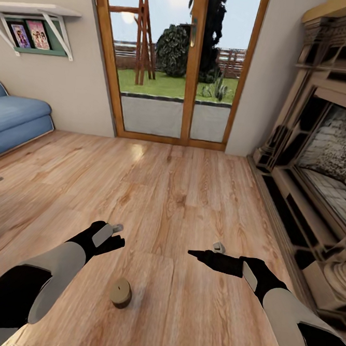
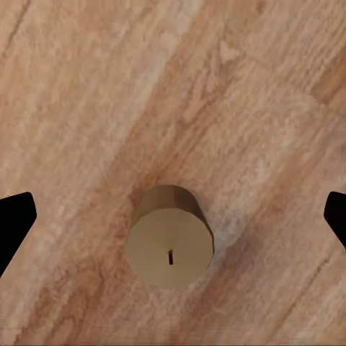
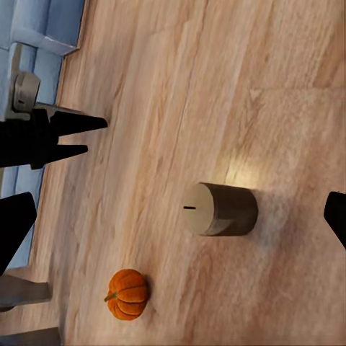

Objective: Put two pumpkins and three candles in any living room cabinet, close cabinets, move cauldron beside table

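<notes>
At six o'clock a light, stiff candle (image 1: 120, 292) stands upright; the open left gripper (image 2: 173, 216) should pinch its round sides.

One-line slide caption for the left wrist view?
Left wrist camera looks straight down on a tan candle standing upright on the wood plank floor, centred between the open jaws.

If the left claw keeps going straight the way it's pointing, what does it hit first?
Most likely the candle, which stands upright on the wood floor between the open left claw fingertips. Depth is unclear.
</notes>
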You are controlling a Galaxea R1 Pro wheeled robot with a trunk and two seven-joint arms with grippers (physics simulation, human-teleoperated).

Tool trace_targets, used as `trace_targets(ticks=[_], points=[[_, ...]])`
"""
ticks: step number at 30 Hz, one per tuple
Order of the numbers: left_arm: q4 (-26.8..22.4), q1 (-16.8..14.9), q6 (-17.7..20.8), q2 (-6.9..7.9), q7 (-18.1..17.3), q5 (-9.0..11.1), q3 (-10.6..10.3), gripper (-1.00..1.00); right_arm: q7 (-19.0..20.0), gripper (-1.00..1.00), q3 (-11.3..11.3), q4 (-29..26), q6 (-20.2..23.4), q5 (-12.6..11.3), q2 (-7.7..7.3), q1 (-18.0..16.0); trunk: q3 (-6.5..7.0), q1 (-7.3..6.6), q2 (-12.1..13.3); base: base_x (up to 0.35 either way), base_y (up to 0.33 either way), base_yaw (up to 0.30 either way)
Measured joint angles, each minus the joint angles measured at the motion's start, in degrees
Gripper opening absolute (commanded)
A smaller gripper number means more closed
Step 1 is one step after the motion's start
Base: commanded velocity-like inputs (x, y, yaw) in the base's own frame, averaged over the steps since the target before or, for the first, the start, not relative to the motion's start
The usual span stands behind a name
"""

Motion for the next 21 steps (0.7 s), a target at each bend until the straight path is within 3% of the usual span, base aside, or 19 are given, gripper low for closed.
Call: trace_targets(ticks=[21], points=[[-0.3,0.0,-0.4,-0.84,-0.1,0.2,0.0,1.00,0.0,1.00,0.0,0.0,0.0,0.0,0.00,0.0,-4.65,0.54,-0.3,0.000,0.000,0.000]])
